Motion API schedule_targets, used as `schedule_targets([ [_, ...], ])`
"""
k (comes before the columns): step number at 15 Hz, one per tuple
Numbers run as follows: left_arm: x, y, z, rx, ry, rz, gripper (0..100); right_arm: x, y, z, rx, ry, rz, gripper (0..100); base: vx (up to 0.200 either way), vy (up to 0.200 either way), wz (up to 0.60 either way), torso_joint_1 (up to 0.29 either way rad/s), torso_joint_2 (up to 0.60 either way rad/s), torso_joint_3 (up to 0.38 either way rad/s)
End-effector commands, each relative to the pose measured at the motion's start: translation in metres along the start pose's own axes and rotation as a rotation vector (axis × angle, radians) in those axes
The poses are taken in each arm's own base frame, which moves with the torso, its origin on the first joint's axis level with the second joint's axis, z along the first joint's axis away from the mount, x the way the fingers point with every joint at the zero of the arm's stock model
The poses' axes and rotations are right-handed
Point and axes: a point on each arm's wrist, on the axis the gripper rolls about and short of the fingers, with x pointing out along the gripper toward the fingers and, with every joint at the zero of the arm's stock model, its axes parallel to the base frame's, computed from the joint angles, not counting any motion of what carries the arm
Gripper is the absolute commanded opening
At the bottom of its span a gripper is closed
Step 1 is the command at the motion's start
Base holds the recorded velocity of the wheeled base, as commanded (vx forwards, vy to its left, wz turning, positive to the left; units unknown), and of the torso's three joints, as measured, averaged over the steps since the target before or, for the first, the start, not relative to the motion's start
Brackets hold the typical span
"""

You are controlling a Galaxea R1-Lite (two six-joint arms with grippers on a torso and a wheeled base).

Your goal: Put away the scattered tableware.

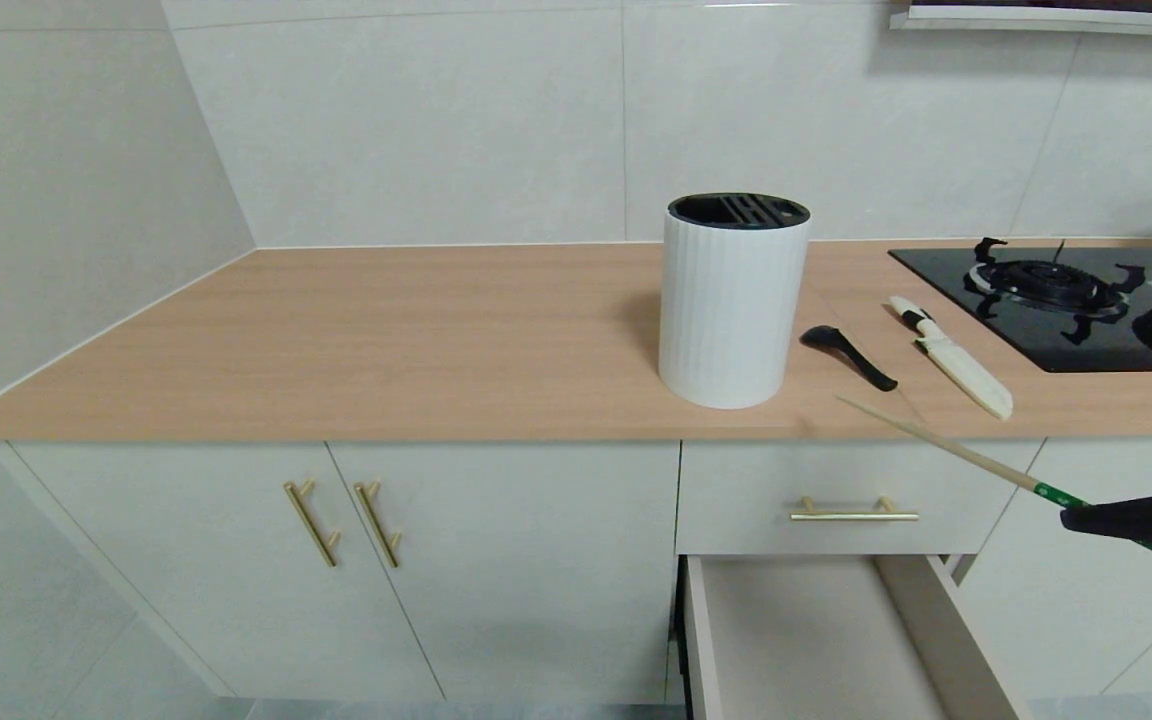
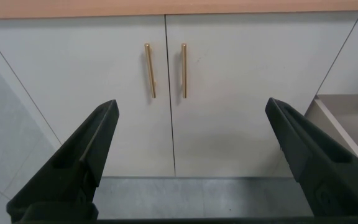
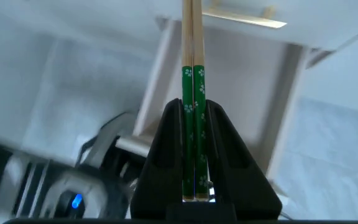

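Note:
My right gripper (image 1: 1136, 520) is shut on a pair of wooden chopsticks (image 1: 946, 450) with green flowered ends, held out in front of the counter's right end, above an open drawer (image 1: 806, 640). The thin ends point up toward the counter edge. In the right wrist view the chopsticks (image 3: 192, 93) run straight out from between the fingers (image 3: 166, 149). A white ribbed utensil holder (image 1: 731, 300) with a black slotted top stands on the wooden counter (image 1: 386, 340). A black spoon (image 1: 848, 355) and a cream-bladed knife (image 1: 951, 355) lie to its right. My left gripper (image 2: 191, 162) is open, low before the cabinet doors.
A black gas hob (image 1: 1066, 290) fills the counter's right end. Two cabinet doors with gold handles (image 1: 341, 520) sit under the counter's left part; a closed drawer with a gold handle (image 1: 851, 512) is above the open one. Tiled walls stand behind and to the left.

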Motion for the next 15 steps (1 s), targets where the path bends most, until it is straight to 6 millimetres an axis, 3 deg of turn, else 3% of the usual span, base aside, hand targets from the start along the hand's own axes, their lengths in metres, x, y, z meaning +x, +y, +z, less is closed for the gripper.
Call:
schedule_targets([
  [1, 0.0, 0.0, 0.0, 0.0, 0.001, 0.0, 100, 0.005, 0.008, -0.009, -0.041, 0.043, 0.046, 0, 0.0, 0.0, 0.0, 0.0, 0.0, 0.0],
  [7, 0.0, 0.0, 0.0, 0.0, 0.001, 0.0, 100, 0.05, 0.017, -0.014, -0.072, 0.22, 0.077, 0, 0.0, 0.0, 0.0, 0.0, 0.0, 0.0],
  [12, 0.0, 0.0, 0.0, 0.0, 0.001, 0.0, 100, 0.065, 0.018, -0.02, -0.079, 0.285, 0.078, 0, 0.0, 0.0, 0.0, 0.0, 0.0, 0.0],
  [15, 0.0, 0.0, 0.0, 0.0, 0.001, 0.0, 100, 0.073, 0.019, -0.021, -0.085, 0.313, 0.077, 0, 0.0, 0.0, 0.0, -0.128, 0.33, 0.193],
])
